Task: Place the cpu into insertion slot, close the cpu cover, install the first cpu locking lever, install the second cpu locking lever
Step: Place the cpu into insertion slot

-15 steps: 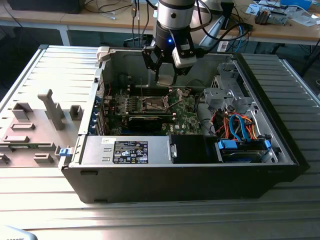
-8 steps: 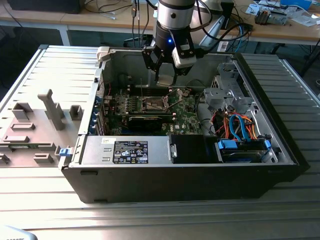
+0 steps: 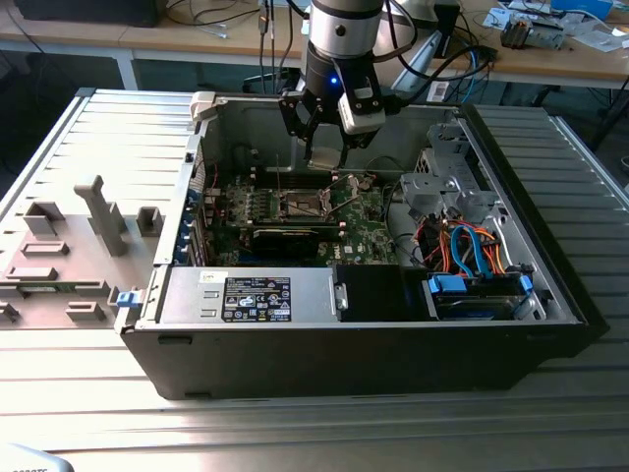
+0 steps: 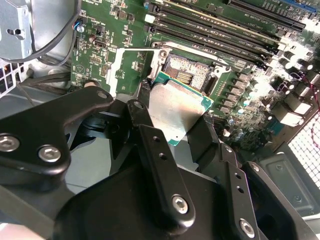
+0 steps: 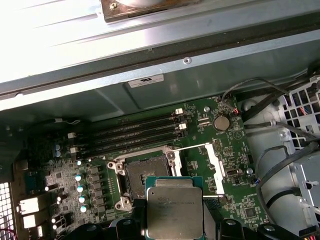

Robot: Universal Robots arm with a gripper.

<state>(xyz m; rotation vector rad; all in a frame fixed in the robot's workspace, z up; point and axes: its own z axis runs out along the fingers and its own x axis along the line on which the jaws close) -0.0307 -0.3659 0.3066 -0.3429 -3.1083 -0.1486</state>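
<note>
We noted the gripper [image 4: 173, 110] clamped on the cpu [image 5: 175, 207] by two opposite edges, holding it above the motherboard [image 5: 237, 150], just beside the slot [image 5: 146, 175] and not yet in it. The slot was uncovered. The cover [image 5: 214, 167] lay open next to the slot, off the recess.

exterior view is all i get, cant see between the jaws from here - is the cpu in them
Observer: yes, in both wrist views the jaws are closed on the cpu, pale metal top facing the cameras.
Operator: is the socket free
Observer: the insertion slot is bare and dark, nothing seated in it.
Operator: and the cover
Observer: the cpu cover is swung open, off to one side of the slot.
</note>
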